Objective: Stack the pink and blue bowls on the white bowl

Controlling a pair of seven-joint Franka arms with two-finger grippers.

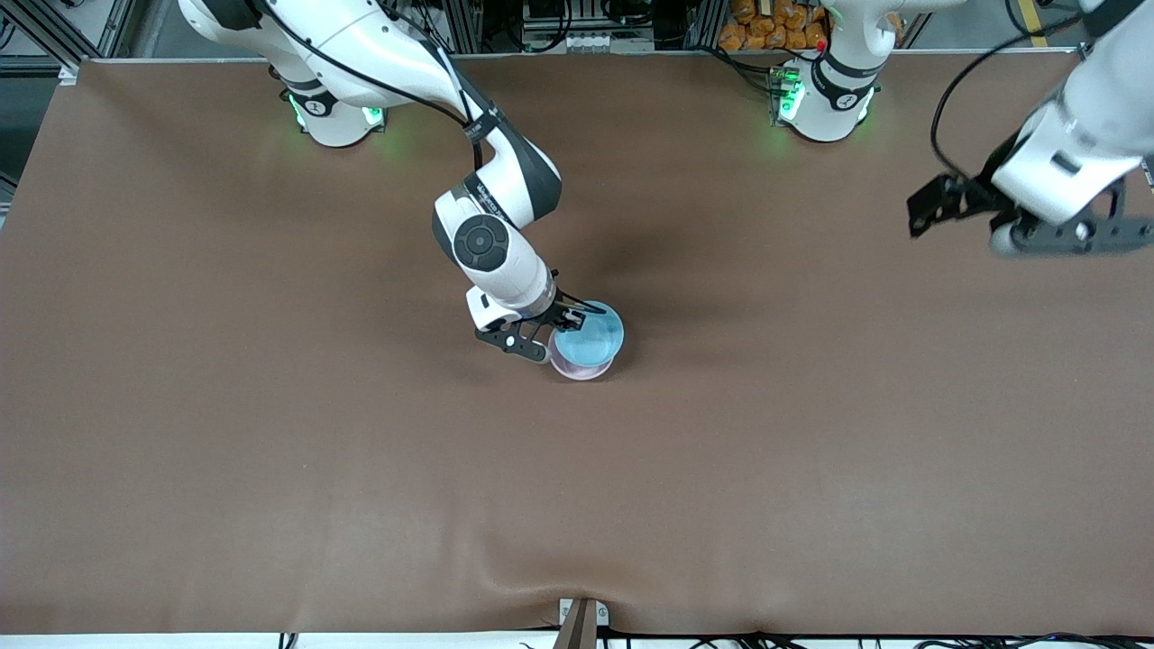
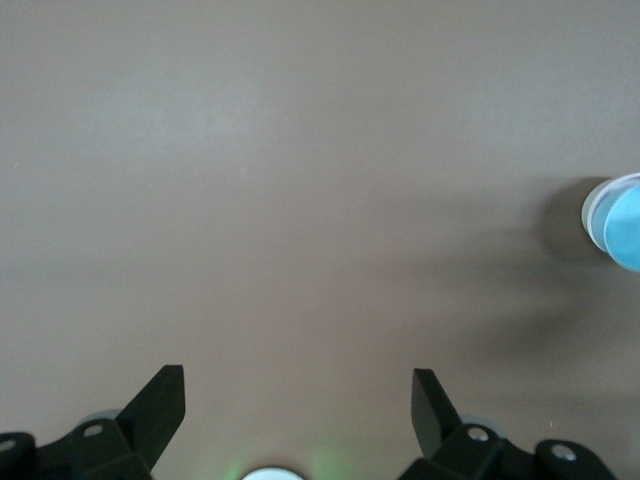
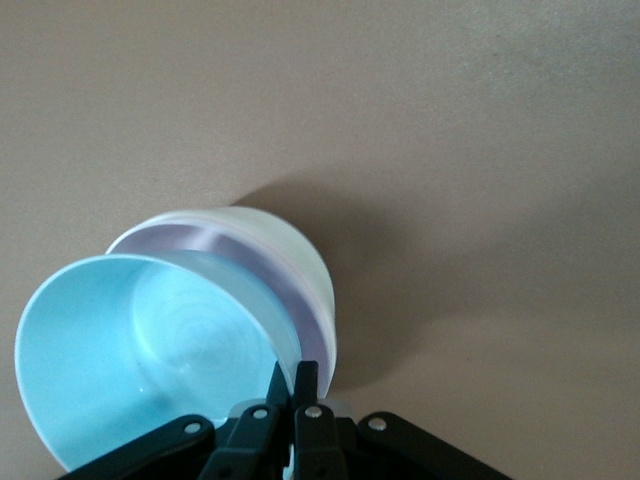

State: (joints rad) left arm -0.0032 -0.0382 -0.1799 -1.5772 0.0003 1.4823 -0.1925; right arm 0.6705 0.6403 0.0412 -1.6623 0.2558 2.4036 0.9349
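Observation:
The sky-blue bowl (image 1: 590, 333) sits tilted in the pale pink bowl (image 1: 581, 368) near the table's middle. In the right wrist view the blue bowl (image 3: 130, 350) lies inside the pink bowl (image 3: 250, 258), which is nested in the white bowl (image 3: 295, 255). My right gripper (image 1: 575, 317) is at the stack, shut on the blue bowl's rim (image 3: 293, 375). My left gripper (image 1: 1014, 225) hangs open and empty in the air over the left arm's end of the table; its wrist view (image 2: 298, 390) shows the stack small and far off (image 2: 620, 222).
The brown table cover (image 1: 270, 406) is bare around the stack. A small metal bracket (image 1: 581, 617) sits at the table edge nearest the front camera. The arm bases (image 1: 334, 113) (image 1: 825, 99) stand along the top edge.

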